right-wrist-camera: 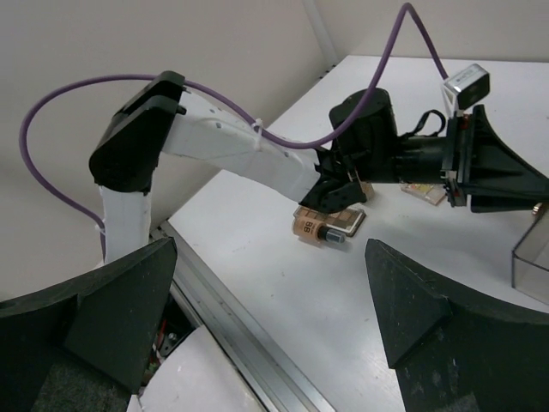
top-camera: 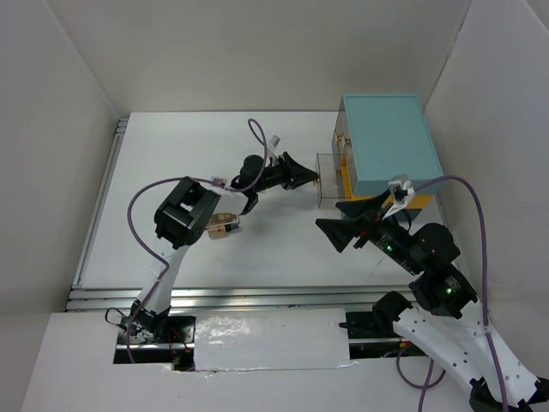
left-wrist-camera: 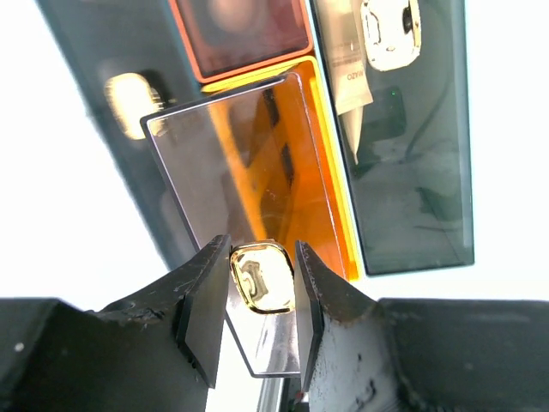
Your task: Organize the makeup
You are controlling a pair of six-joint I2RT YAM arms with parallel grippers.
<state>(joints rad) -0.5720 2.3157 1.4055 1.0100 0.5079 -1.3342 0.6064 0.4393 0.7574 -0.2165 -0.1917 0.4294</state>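
Note:
My left gripper [top-camera: 314, 178] reaches to the clear drawer [top-camera: 327, 190] pulled out of the teal case [top-camera: 390, 142]. In the left wrist view it [left-wrist-camera: 262, 292] is shut on the drawer's gold knob [left-wrist-camera: 262, 276], with one finger on each side. A beige tube [left-wrist-camera: 347, 81] lies in a neighbouring drawer. A peach shape shows in the top compartment [left-wrist-camera: 240, 21]. A black-capped foundation bottle [right-wrist-camera: 316, 233] lies against an eyeshadow palette [right-wrist-camera: 343, 221] on the table, partly under the left arm. They also show in the top view, the bottle [top-camera: 225, 229]. My right gripper [right-wrist-camera: 270, 251] is open and empty, hovering well short of them.
An orange drawer [left-wrist-camera: 330, 189] sits behind the clear one. A second palette [right-wrist-camera: 425, 190] lies beyond the left arm's wrist. The left arm [top-camera: 184, 215] arches over the table's middle. White walls enclose the table, and a metal rail [top-camera: 214, 296] runs along its near edge.

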